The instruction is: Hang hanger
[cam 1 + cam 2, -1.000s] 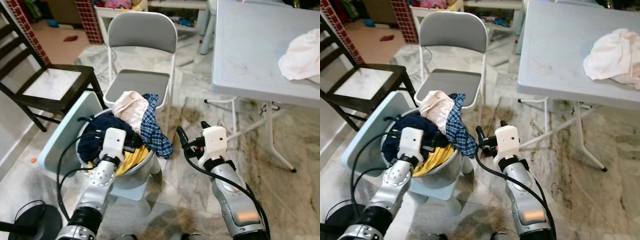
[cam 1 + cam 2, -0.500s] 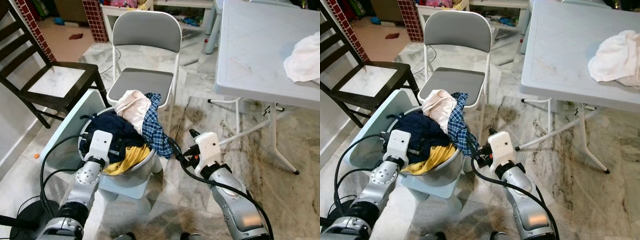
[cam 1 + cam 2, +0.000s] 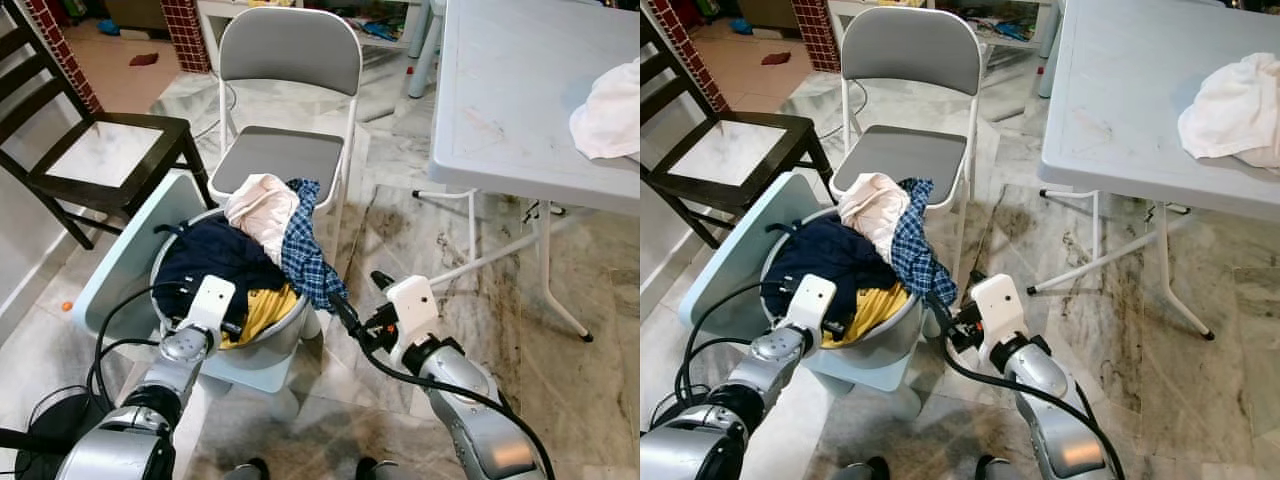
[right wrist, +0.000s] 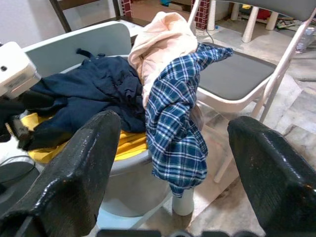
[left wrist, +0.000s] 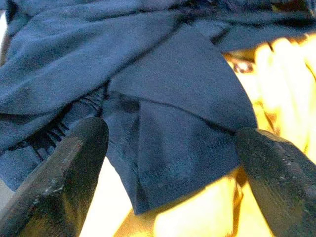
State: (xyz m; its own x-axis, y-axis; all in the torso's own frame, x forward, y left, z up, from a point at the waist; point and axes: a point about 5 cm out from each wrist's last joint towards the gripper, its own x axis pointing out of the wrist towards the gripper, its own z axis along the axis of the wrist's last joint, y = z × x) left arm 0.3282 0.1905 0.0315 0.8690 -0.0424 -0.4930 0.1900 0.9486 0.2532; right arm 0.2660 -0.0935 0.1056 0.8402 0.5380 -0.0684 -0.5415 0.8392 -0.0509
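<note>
The left gripper (image 5: 173, 163) is lowest in front, at the near rim of the grey basin (image 3: 285, 338). Its jaws are open, and both black fingers (image 5: 74, 168) hover just over a navy garment (image 3: 215, 258), with a yellow garment (image 3: 265, 305) beside and under it. The right gripper (image 3: 362, 298) is to the right of the basin, above the marble floor (image 3: 400, 230). Its jaws are also spread wide and hold nothing. They point toward the blue plaid shirt (image 3: 305, 255), which hangs over the right rim of the basin.

The basin stands on a pale blue stool (image 3: 245, 375) and is full of clothes. A cream-pink garment (image 3: 262, 208) lies on top at the back, touching the plaid shirt. A pale blue board (image 3: 125, 255) leans at the left side of the basin. At the far-left rim a small black hook shape (image 3: 172, 232) sticks out of the navy garment. I cannot tell if this is the hanger.

Just behind the basin is a grey folding chair (image 3: 285, 158), and to its left a dark wooden chair (image 3: 100, 160). At the right stands a grey table (image 3: 510, 90) with a white cloth (image 3: 610, 95) on its far right edge.
</note>
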